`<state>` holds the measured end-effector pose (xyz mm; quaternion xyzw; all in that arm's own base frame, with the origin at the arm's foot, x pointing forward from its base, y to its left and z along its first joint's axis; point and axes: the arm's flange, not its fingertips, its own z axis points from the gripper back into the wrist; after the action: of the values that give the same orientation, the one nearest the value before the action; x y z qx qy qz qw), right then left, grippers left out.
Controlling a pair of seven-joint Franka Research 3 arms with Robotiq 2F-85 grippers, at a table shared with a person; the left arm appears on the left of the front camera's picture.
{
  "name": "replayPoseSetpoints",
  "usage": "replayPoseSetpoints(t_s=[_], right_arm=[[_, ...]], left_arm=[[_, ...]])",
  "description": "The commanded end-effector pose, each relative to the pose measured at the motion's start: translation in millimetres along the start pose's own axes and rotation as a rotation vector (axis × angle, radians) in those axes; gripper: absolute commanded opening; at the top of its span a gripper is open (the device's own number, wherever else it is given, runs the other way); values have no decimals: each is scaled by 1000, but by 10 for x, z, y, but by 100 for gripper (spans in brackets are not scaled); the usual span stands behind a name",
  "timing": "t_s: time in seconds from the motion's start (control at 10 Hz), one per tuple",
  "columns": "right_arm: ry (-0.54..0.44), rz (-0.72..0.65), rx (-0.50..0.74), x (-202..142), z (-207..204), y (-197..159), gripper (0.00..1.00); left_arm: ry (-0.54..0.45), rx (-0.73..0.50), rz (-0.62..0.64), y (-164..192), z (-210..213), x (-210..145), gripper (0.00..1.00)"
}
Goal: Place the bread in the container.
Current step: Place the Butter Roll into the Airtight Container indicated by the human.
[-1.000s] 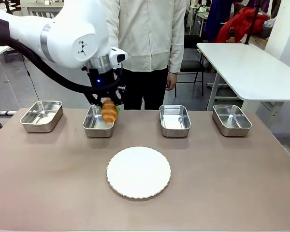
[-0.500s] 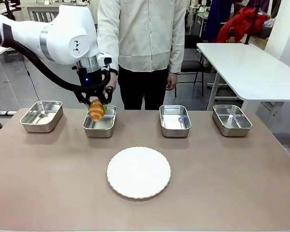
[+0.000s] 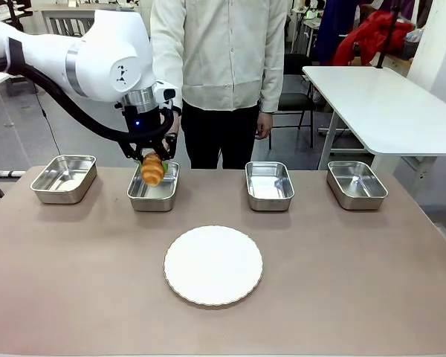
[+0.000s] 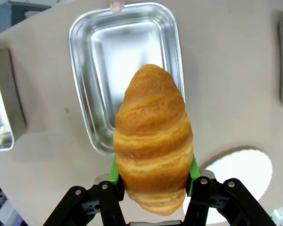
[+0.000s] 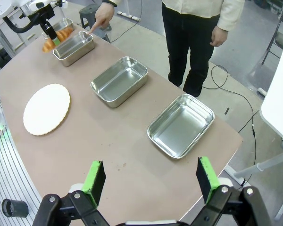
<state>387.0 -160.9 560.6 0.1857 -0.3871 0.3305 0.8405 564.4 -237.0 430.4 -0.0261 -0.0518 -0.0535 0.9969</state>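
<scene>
The bread (image 3: 153, 170), a golden-brown croissant, hangs just above the second tray from the left, the container (image 3: 150, 205). My left gripper (image 3: 153, 163) is shut on it from above. In the left wrist view the bread (image 4: 153, 141) sits between the green pads of the left gripper (image 4: 153, 175), over one long rim of the container (image 4: 118, 52). A person's fingertip (image 4: 117, 5) touches that tray's far rim. The right wrist view shows the bread (image 5: 56, 38) beside the container (image 5: 75, 47). My right gripper (image 5: 151, 175) stands open, high over the table's right end.
Three more steel trays stand in the back row: far left (image 3: 65, 178), centre right (image 3: 269, 186), far right (image 3: 357, 184). A round white plate (image 3: 213, 265) lies in the middle front. The person (image 3: 223, 67) stands at the far edge.
My left arm carried the croissant leftward from the tray's right rim, then settled slightly back over the tray. The grip has stayed shut.
</scene>
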Motion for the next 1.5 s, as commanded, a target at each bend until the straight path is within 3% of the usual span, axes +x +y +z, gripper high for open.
replayPoseSetpoints(t_s=[0.0,0.6,0.7,1.4], right_arm=[[-25,21,7,12,3,-21,100],[-25,21,7,12,3,-21,100],[-25,21,7,12,3,-21,100],[-25,21,7,12,3,-21,100]], left_arm=[[8,-32,-15,116,-212,191,58],[48,-48,2,274,-512,290,58],[25,-25,-10,295,-514,293,100],[4,-33,14,263,-514,294,100]])
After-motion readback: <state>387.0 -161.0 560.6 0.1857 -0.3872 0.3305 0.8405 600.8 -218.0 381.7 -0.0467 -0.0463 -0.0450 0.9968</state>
